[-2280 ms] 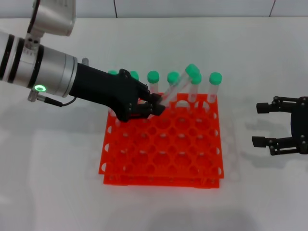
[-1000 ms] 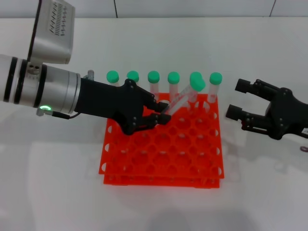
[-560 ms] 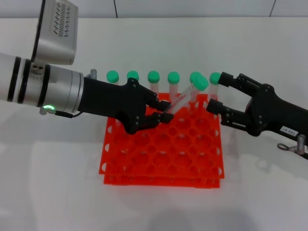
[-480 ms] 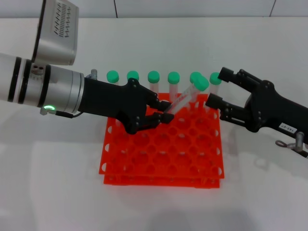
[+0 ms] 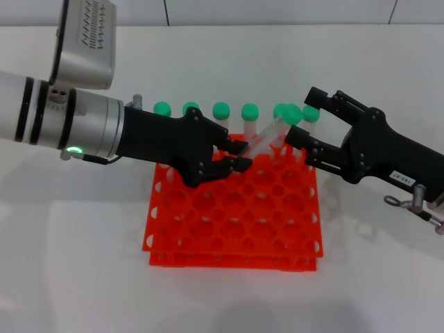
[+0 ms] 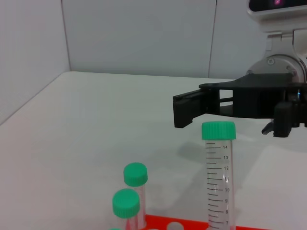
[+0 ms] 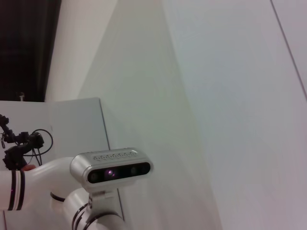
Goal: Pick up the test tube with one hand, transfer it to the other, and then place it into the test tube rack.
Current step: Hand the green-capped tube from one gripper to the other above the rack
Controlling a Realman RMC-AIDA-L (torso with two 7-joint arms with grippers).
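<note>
while we are working over a plain white surface [image 5: 83, 277] that is meeting a pale wall at its far edge, the test tube rack [image 5: 232, 222] is sitting near the middle of it, with bare white surface showing on every side and the widest open room lying to the left and right. a row of green-capped tubes [image 5: 220, 111] is standing upright along the rack's far edge, and the holes nearer us are showing empty.

our left claw [image 5: 239, 155] is reaching in from the left above the rack's far half, its fingers closing on the lower end of the test tube [image 5: 267, 137]. the tube is tilting up and to the right, its green cap lying among the caps of the standing row, clear of the rack holes.

our right claw [image 5: 301, 118] is coming in from the right with its fingers spread wide, one finger lying beyond the tube's cap and the other just on the near side, and we are seeing no grip on the tube. in the left wrist view the same tube [image 6: 219, 177] is standing with its cap just before the open right claw [image 6: 192, 108], and whether they are touching we cannot tell. the right wrist view is showing only wall and part of the robot's body.
</note>
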